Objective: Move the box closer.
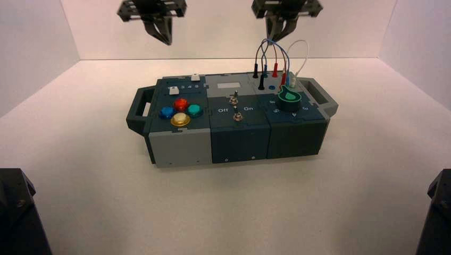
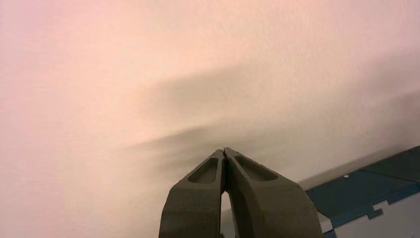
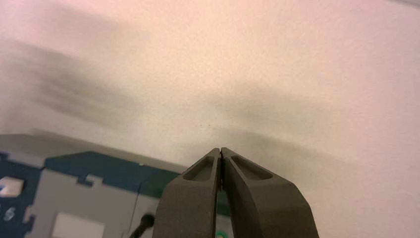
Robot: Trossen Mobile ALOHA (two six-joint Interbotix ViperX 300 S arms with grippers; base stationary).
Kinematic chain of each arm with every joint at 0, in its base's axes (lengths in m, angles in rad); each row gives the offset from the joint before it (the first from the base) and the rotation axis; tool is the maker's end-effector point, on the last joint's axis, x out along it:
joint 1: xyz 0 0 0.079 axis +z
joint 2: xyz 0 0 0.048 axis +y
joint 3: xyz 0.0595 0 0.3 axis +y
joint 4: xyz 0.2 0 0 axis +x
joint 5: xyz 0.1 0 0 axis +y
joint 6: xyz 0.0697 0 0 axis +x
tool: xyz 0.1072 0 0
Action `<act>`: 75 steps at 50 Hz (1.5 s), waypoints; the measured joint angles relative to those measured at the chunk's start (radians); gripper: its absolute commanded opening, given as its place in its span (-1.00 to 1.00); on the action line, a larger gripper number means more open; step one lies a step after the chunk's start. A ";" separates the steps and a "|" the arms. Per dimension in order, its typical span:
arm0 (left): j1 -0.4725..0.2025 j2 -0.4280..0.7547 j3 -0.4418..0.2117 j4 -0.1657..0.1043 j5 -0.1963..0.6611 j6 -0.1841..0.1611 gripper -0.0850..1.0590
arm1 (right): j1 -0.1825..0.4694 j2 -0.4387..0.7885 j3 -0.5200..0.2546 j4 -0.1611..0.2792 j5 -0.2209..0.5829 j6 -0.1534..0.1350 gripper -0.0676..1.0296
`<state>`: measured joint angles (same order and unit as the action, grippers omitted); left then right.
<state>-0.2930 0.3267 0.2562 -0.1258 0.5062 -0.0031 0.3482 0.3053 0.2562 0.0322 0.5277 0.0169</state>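
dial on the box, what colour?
Green, on a black base. The dial sits on the box's right section; high view shows it best.

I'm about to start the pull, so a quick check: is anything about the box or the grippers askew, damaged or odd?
Nothing looks damaged. The box sits slightly turned on the table, its right end farther back. Both grippers hang above and behind it, left gripper and right gripper, fingertips closed and empty, touching nothing.
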 measured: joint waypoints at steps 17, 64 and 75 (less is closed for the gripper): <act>-0.091 0.051 -0.008 -0.038 0.002 0.002 -0.91 | 0.000 0.133 -0.092 0.005 0.029 0.000 -0.92; -0.127 0.089 0.094 -0.057 -0.002 -0.005 -0.91 | -0.002 0.186 -0.043 0.025 0.074 0.003 -0.92; -0.127 0.072 0.129 -0.057 0.002 -0.003 -0.91 | -0.002 0.155 0.009 0.031 0.074 0.005 -0.92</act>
<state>-0.4203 0.3988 0.3850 -0.1825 0.5077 -0.0061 0.3467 0.4602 0.2654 0.0629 0.6013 0.0215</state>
